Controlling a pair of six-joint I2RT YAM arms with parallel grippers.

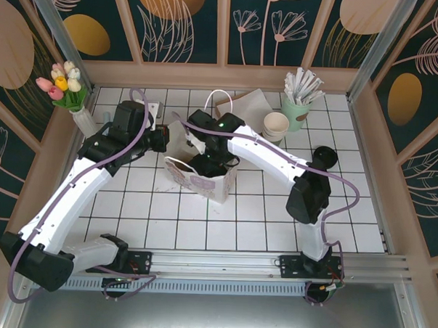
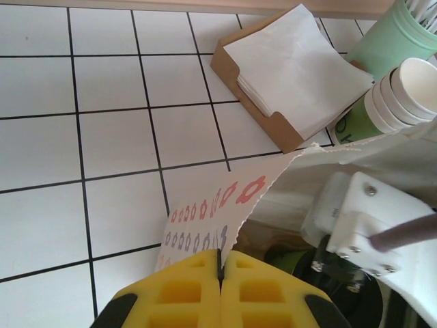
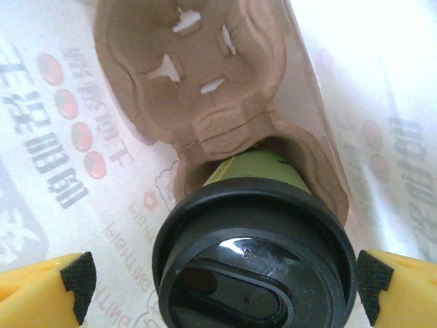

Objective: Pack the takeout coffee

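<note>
The takeout coffee, a green cup with a black lid, sits in one pocket of a brown pulp carrier inside the white printed paper bag. My right gripper reaches down into the bag and stands open astride the lid. Its left pad is well clear of the lid and its right pad sits next to the rim. My left gripper is shut on the bag's serrated top edge, on the bag's left side.
Behind the bag are a brown box of napkins, a stack of lidless cups and a mint holder of wrapped sticks. A vase of tulips stands far left. Wooden walls edge the tiled table.
</note>
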